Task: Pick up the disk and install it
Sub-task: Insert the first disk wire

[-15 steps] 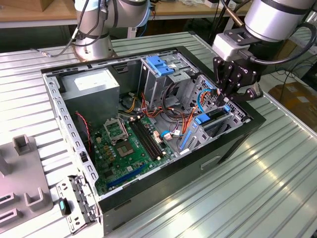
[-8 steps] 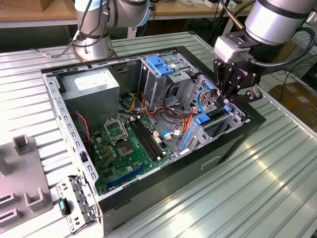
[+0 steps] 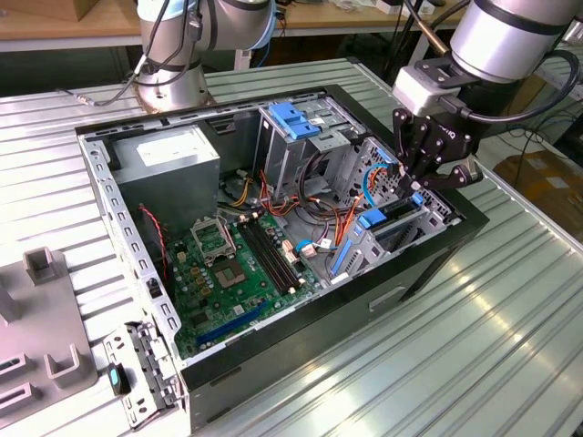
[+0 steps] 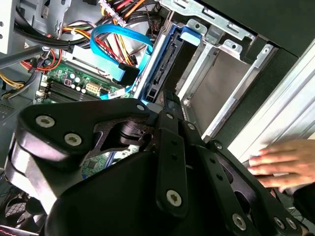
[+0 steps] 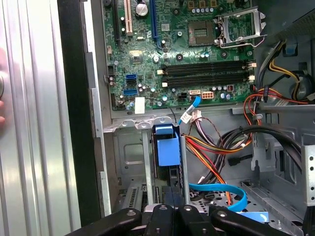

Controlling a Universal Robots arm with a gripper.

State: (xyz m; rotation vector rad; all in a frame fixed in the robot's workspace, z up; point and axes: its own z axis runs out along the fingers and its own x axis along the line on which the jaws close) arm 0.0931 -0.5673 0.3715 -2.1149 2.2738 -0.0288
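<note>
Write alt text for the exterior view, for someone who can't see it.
A robot arm's claw reaches into an open computer case lying on a ribbed metal table, at the drive bay by the case's edge on the exterior view's right, where the disk with blue rails sits. A green motherboard and grey power supply fill the rest of the case.

Ribbed metal tabletop (image 3: 474,328); perhaps wooden benches (image 3: 55,27) behind.

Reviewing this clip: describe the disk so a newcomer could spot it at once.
Find the open computer case on the ribbed metal table. At its corner on the exterior view's right, under the gripper, the disk stands on edge in a metal bay. Its blue side rails set it apart from the grey power-supply box.
</note>
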